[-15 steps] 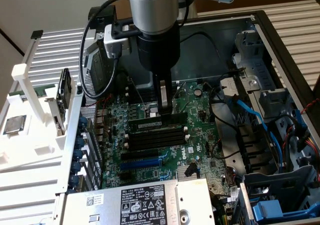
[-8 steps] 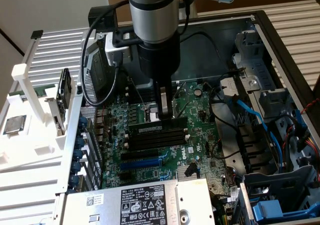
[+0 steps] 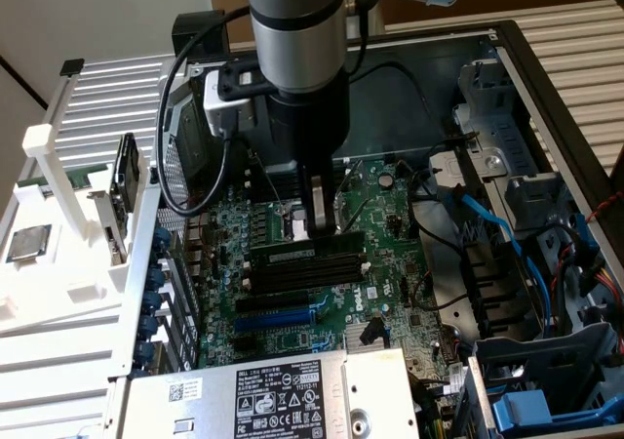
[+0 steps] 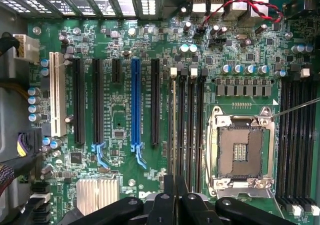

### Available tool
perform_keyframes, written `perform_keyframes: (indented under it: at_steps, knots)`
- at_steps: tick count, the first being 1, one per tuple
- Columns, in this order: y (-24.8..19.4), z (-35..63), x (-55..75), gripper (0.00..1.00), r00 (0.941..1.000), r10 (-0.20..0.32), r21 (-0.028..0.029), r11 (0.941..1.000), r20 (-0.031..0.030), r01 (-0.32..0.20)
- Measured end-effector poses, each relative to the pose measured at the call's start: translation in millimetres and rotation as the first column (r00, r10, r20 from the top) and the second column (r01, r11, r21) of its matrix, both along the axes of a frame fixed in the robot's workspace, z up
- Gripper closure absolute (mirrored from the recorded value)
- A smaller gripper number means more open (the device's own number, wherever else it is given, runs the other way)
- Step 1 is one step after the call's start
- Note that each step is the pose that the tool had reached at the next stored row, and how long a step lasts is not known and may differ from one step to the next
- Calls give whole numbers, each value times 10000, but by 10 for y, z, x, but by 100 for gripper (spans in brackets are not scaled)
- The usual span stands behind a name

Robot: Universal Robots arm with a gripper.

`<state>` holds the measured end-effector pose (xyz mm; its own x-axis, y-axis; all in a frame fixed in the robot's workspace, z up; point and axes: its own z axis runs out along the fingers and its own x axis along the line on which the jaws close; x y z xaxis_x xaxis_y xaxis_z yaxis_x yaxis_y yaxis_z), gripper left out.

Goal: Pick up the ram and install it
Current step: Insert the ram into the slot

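**Gripper** [image 3: 318,222]: the fingers are drawn close, and you can judge them to be pinching the ram [image 3: 292,254] by its upper edge, near mid-length. The ram stands on edge along the memory slots [image 3: 307,275], beside the processor socket [image 4: 242,147]. You cannot tell whether it is seated.

**Handling:** expect it to be light, thin and stiff, yet fragile. Hold the long bare edges, not the chips.

**Beyond:** the motherboard [image 3: 385,293]. At the exterior view's left, a white tray [image 3: 58,298] carries a processor chip [image 3: 27,244].
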<state>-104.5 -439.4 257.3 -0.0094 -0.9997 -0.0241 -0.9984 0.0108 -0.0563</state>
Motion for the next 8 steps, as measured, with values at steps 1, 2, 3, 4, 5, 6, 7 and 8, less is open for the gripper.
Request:
perform_keyframes:
  at_steps: [1,2,3,4,5,6,7,8]
  knots:
    - [0,-4,-6,88,10000,21,8,10000,4,-21]
    - [0,-8,-8,88,10000,43,11,10000,6,-43]
    - [0,-12,-9,88,10000,59,11,10000,6,-59]
    - [0,-19,-9,88,10000,62,11,10000,6,-62]
    - [0,-24,-9,88,10000,63,11,10000,6,-63]
    - [0,-24,-9,88,10000,63,9,10000,5,-63]
    - [0,-24,-9,88,10000,63,8,10000,4,-63]
    - [0,-24,-9,88,10000,63,8,10000,4,-63]
